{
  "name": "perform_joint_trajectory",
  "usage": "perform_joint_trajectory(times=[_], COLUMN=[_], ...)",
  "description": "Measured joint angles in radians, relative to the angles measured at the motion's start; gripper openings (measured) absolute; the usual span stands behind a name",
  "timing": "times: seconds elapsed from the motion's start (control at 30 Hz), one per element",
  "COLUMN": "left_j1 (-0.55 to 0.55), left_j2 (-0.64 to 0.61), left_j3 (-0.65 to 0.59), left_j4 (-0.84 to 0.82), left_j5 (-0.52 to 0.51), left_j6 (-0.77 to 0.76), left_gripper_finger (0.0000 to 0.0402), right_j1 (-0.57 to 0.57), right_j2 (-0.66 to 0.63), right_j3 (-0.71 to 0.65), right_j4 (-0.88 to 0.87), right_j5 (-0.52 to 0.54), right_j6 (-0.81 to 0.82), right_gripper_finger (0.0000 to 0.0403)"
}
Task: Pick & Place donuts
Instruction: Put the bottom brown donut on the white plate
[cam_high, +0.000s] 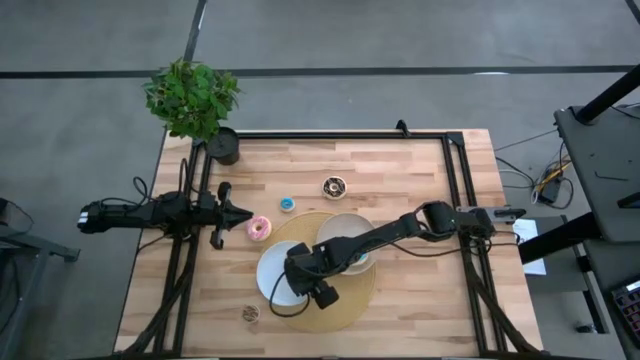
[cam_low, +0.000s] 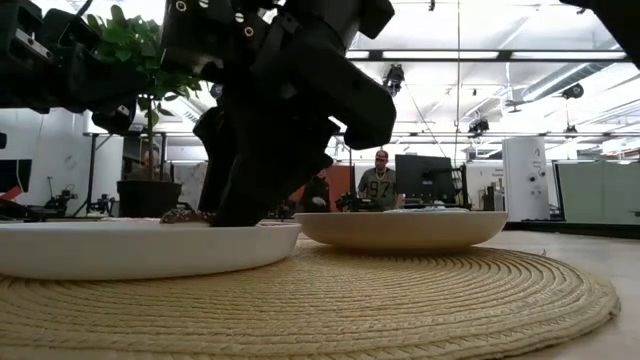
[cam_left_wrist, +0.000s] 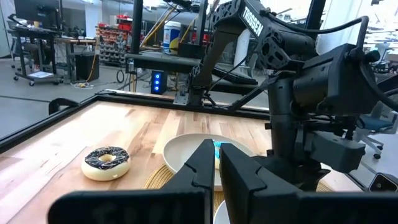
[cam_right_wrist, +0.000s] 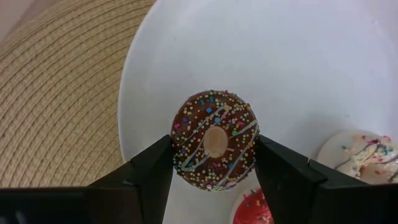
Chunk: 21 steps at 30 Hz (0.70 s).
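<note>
From above, the right hand (cam_high: 297, 281) hangs over the white round plate (cam_high: 270, 268) on the woven straw mat (cam_high: 352, 300); the left hand (cam_high: 240, 213), fingers pressed together, waits beside the pink frosted donut (cam_high: 259, 228) on the wooden desk (cam_high: 400, 180).

At desk level, the right arm stands down in that white plate (cam_low: 130, 248).

The right wrist view settles it — the chocolate donut with coloured sprinkles (cam_right_wrist: 214, 140) sits clamped between the two dark fingers (cam_right_wrist: 149, 168), over the plate (cam_right_wrist: 311, 62).

Brown donut (cam_right_wrist: 214, 140), rainbow sprinkles, white stripes; white plate (cam_right_wrist: 298, 68); tan mat (cam_right_wrist: 56, 93).
</note>
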Motion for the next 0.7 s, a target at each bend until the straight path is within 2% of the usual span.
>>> perform_joint_trajectory(times=[0.7], left_j1=[0.0], left_j2=[0.0], left_j3=[0.0], left_j4=[0.0], left_j5=[0.0], left_j6=[0.0], left_gripper_finger=[0.0], right_j1=[-0.005], right_j2=[0.0], right_j3=[0.0], right_j4=[-0.036], right_j5=[-0.003], right_j6=[0.0], right_gripper_finger=[0.0203])
